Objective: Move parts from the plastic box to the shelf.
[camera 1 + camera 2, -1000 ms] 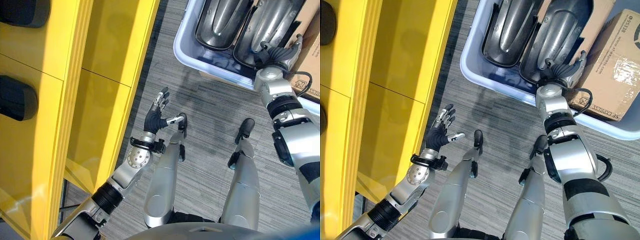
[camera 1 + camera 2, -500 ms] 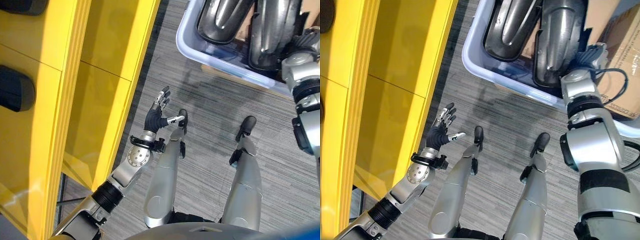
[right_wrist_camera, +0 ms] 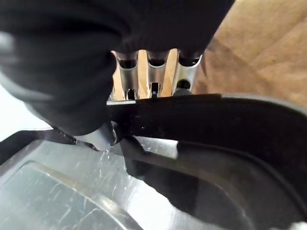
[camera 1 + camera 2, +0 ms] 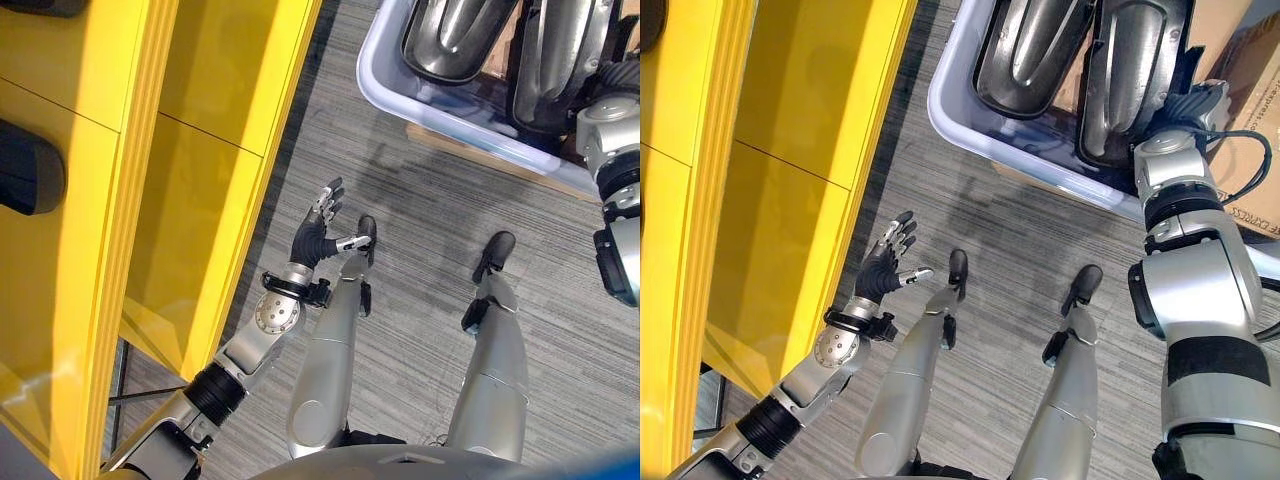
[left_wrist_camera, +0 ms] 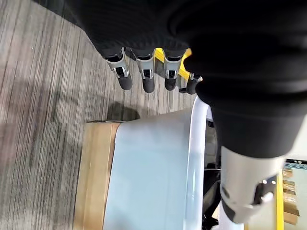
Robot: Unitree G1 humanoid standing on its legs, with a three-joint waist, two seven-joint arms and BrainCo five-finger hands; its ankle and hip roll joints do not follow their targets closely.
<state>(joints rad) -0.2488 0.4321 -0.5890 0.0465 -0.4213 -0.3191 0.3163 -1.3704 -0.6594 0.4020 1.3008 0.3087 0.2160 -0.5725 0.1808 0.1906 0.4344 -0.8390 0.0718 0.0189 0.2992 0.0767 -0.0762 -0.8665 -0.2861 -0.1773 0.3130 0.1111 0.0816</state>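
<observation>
The pale blue plastic box (image 4: 958, 118) stands on a cardboard box at the far right and holds two dark, shiny metal parts. One part (image 4: 1028, 48) lies on the left. My right hand (image 4: 1186, 108) is shut on the near rim of the other part (image 4: 1132, 66). In the right wrist view its fingers (image 3: 153, 72) sit behind the black rim (image 3: 216, 124) and the thumb (image 3: 96, 132) presses on the front. The left hand (image 4: 316, 232) hangs open over the carpet beside the yellow shelf (image 4: 200, 150), fingers (image 5: 144, 79) straight and holding nothing.
Two dark parts (image 4: 25, 170) lie in the shelf's compartments at the far left. A cardboard box (image 4: 1245, 190) lies inside the plastic box on the right. Grey carpet (image 4: 430, 200) lies between shelf and box.
My right hand has moved right and further back and has closed on the part's rim. The left hand has stayed where it was.
</observation>
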